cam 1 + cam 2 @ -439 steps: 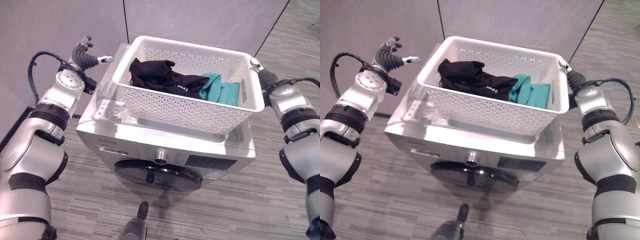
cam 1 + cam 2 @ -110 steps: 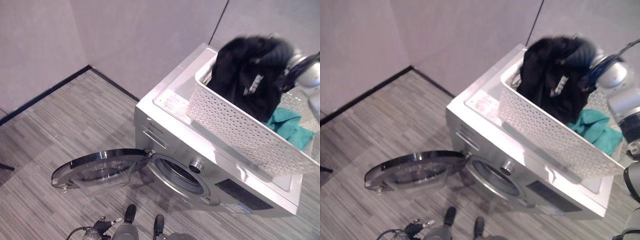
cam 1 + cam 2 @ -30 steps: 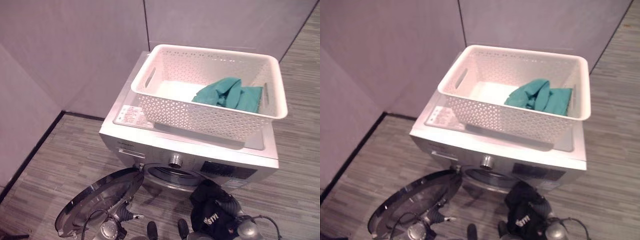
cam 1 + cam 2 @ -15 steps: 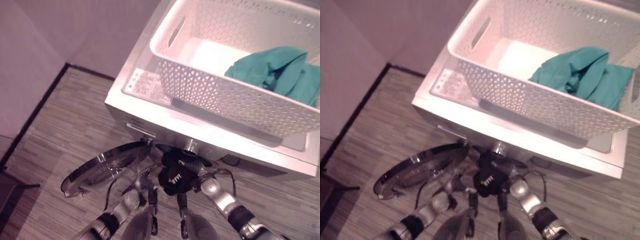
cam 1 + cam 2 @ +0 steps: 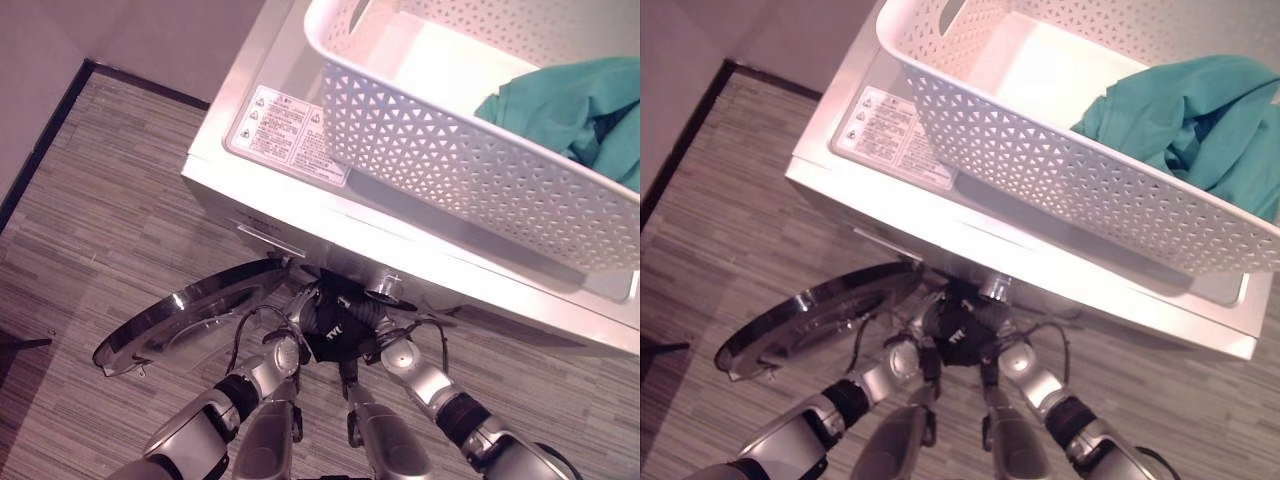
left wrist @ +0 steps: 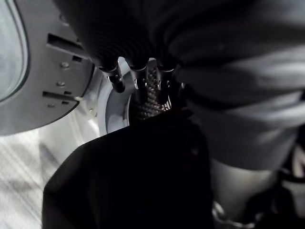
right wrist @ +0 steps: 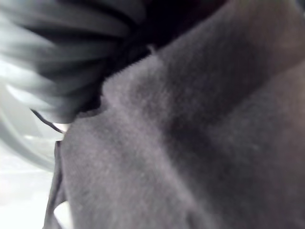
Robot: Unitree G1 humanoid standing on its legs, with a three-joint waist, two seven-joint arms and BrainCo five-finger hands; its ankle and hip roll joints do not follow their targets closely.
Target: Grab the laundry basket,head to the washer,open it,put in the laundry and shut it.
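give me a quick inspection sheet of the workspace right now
surface: washer top carries the white laundry basket.
job's things: teal garment lies in the basket; black garment is bunched at the washer opening; washer door hangs open on the robot's left.
clutter: nothing seen.
robot hands: left robot hand and right robot hand are both against the black garment at the opening; the left fingers show above the cloth, the right fingers are partly hidden by it.
cables: a black cable loops at each robot wrist.
surroundings: grey striped floor, plain wall with dark skirting.
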